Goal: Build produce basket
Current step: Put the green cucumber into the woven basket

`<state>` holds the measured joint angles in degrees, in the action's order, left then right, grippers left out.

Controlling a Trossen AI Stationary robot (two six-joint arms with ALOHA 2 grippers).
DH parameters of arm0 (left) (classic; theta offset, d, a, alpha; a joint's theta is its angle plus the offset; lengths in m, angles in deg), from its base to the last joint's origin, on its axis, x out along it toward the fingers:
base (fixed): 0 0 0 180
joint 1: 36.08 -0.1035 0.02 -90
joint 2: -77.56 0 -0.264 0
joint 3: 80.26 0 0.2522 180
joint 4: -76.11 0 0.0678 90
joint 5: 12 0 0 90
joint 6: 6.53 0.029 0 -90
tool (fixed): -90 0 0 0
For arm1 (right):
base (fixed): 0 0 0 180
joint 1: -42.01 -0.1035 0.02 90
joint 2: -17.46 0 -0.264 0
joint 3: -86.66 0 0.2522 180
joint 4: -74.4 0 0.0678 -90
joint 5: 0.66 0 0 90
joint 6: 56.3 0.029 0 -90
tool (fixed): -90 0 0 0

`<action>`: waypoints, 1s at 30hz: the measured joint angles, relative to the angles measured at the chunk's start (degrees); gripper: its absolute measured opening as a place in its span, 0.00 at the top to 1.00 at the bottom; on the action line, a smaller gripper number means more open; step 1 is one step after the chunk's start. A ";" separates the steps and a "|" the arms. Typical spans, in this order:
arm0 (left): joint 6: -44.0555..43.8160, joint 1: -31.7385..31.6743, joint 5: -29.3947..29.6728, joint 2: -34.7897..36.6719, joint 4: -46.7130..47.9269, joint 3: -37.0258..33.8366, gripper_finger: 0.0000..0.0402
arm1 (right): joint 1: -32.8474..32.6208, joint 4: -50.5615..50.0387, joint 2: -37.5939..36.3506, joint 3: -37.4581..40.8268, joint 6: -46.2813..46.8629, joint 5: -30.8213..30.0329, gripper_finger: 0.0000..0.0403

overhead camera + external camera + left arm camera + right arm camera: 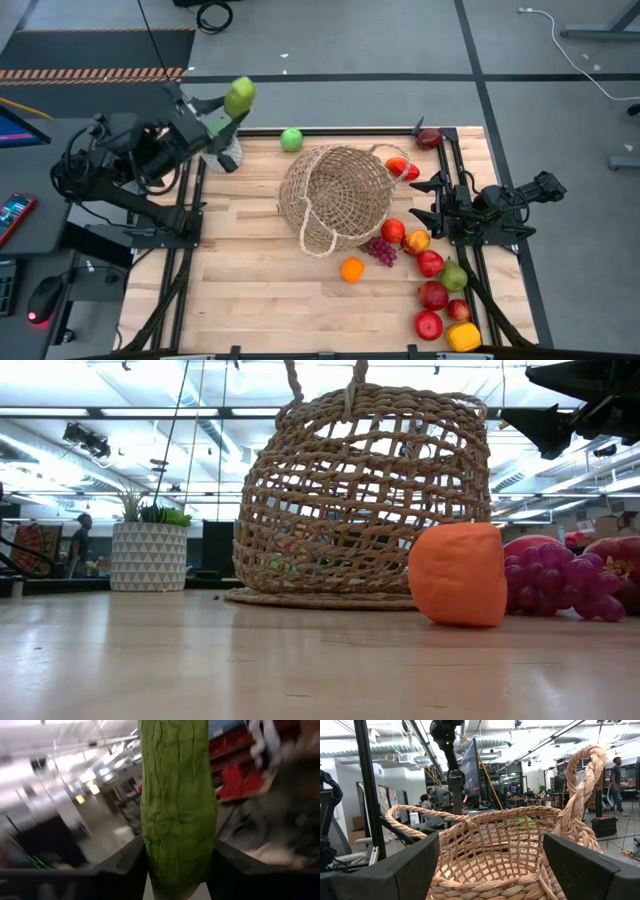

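- Left wrist view shows the left gripper [177,870] pinching a cucumber [176,805] between its two dark fingers [125,867]; the cucumber stands upright between them.
- From above, the left gripper [222,112] is up in the air beyond the far left corner of the table [250,300], well apart from the basket [335,197], on the basket's left.
- Under this arm stands a small white pot [148,557] with a green plant, also left of the basket.
- Right gripper [428,198] waits just beside the basket on its right side, with the fingers [405,865] spread wide; the basket rim [490,812] is seen between them.
- Basket stands upright on the table near the middle, with the opening facing up.
- Green apple [291,139] is near the basket on the far left side.
- Orange [352,269] and purple grapes [382,250] are near the basket on the front side.
- Red apples [431,263], a pear [455,276] and a yellow pepper [464,337] are in a group front-right of the basket.
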<state>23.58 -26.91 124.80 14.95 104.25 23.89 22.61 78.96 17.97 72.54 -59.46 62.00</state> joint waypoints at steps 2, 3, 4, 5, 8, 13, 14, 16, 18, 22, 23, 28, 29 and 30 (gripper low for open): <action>-9.13 0.00 -0.04 0.00 1.44 0.00 0.60 | 0.00 0.00 0.01 0.00 0.00 0.00 0.11; -13.60 0.00 -0.07 0.00 2.53 0.00 0.60 | 0.00 0.00 0.01 -0.01 -0.02 0.00 0.11; -17.59 0.00 -0.11 0.00 3.83 0.00 0.60 | 0.02 0.00 -0.01 0.01 0.00 0.00 0.11; -21.25 0.00 -0.36 0.00 5.39 0.00 0.60 | 0.00 0.00 -0.01 0.01 0.00 0.00 0.11; -30.88 -0.50 -3.83 0.00 9.82 0.00 0.60 | 0.01 0.00 0.00 -0.01 -0.01 0.00 0.11; -42.19 -4.82 -17.14 -0.02 12.58 0.00 0.61 | 0.00 0.00 -0.01 0.01 0.00 0.00 0.11; -43.58 -5.93 -20.13 -0.02 12.46 0.00 0.61 | 0.00 0.00 0.01 -0.01 0.00 0.00 0.11; -46.30 -8.21 -26.62 -0.02 12.14 0.00 0.61 | 0.02 -0.01 0.00 0.00 -0.01 0.00 0.11; -49.06 -10.68 -33.65 -0.02 12.18 0.00 0.61 | 0.01 -0.01 0.00 0.01 0.00 0.00 0.11; -54.06 -14.50 -46.59 -0.08 10.67 0.00 0.61 | 0.00 0.00 0.01 0.01 0.00 0.00 0.11; -55.36 -15.14 -49.32 -0.27 9.72 0.00 0.61 | 0.00 0.00 0.01 0.00 -0.01 0.00 0.11; -61.62 -17.07 -60.87 -0.48 2.81 -0.02 0.60 | 0.01 -0.01 0.01 0.01 -0.01 0.00 0.11; -62.96 -17.24 -62.58 -0.40 1.38 -0.02 0.60 | 0.01 0.00 -0.01 0.01 -0.01 0.00 0.11; -64.13 -17.39 -63.96 -0.39 0.08 -0.01 0.60 | 0.00 0.00 0.00 0.01 0.00 0.00 0.11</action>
<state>-40.55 -44.30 60.84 14.56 104.33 23.89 22.61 78.96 17.97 72.55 -59.46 62.00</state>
